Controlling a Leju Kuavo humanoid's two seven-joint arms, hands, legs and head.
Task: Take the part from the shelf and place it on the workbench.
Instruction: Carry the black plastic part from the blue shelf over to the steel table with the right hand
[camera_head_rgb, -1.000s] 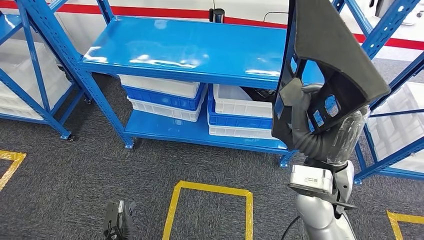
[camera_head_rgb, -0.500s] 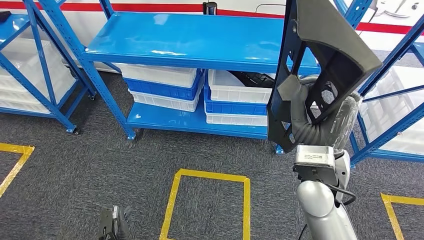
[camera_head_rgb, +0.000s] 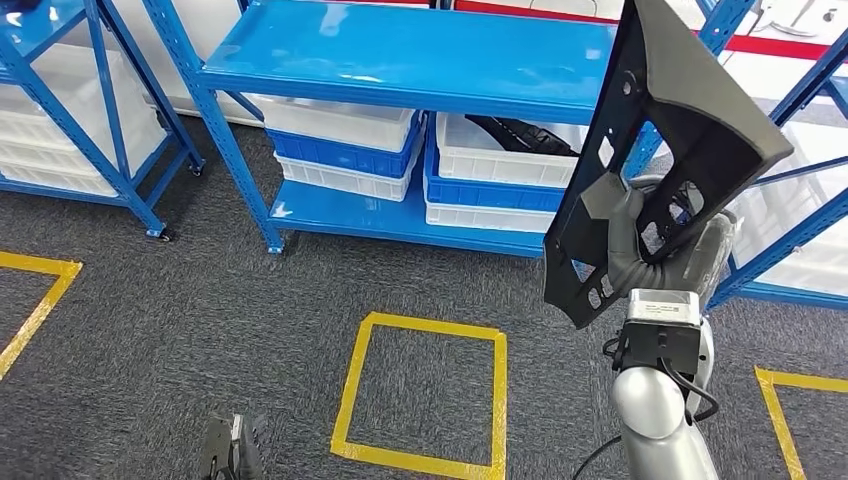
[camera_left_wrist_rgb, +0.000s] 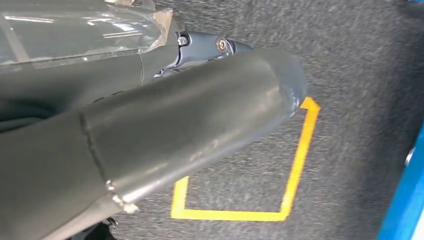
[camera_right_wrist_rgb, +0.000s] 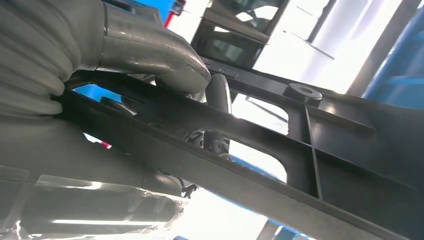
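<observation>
Holding the part (camera_head_rgb: 680, 150) up high, the right hand (camera_head_rgb: 625, 235) has its thumb and fingers wrapped round a bar of the black plastic frame; the rt wrist view shows the thumb (camera_right_wrist_rgb: 150, 55) pressed over a rib of the part (camera_right_wrist_rgb: 280, 145), w/ a darker finger behind it. Part is upright, tilted a bit, in the air in front of the blue shelf (camera_head_rgb: 420, 55), touching nothing else. Under the shelf's top deck sit stacked white & blue bins (camera_head_rgb: 345, 150), one w/ black pieces inside. Grey carpet below has a yellow tape square (camera_head_rgb: 425, 395). Left hand (camera_head_rgb: 232, 450) hangs low near the floor; can't tell if its fingers are spread or curled. Left wrist view has its thumb (camera_left_wrist_rgb: 190, 130) over the tape square.
</observation>
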